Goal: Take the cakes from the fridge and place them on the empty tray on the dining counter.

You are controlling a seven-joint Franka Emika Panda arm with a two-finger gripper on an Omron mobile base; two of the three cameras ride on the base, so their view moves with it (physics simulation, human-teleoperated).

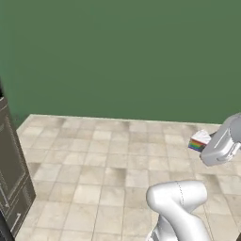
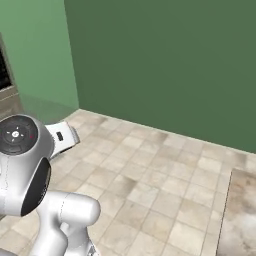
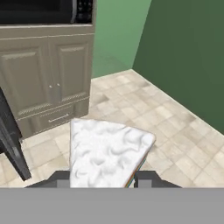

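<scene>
From the left base view I have a dark green wall (image 1: 122, 52) ahead and a floor of beige stone tiles (image 1: 103, 160) below it. A grey-brown panelled cabinet (image 1: 12, 179) stands at the left edge. At the right, the white arm's hand reaches in, and at the gripper (image 1: 207, 140) sits a small wedge-shaped cake slice with a white iced top and rainbow-coloured layers (image 1: 199, 140), held off the floor.

In the right base view the same green wall meets a lighter green wall (image 2: 35, 55) at a corner on the left. The beige-brown veined marble counter top (image 2: 240, 215) shows at the lower right edge. The cake slice is hidden here behind the arm's own body.

In the hand view the cake slice (image 3: 107, 155) sits close before the camera, iced top facing me, coloured layers showing along its right edge. A dark finger tip (image 3: 146, 178) stands at each side of it, so the jaws look closed on the slice, though the contact itself is hard to see. Beyond stand a taupe two-door cabinet with a drawer (image 3: 43, 83) and a black appliance (image 3: 43, 11) above. I can read no writing anywhere.
</scene>
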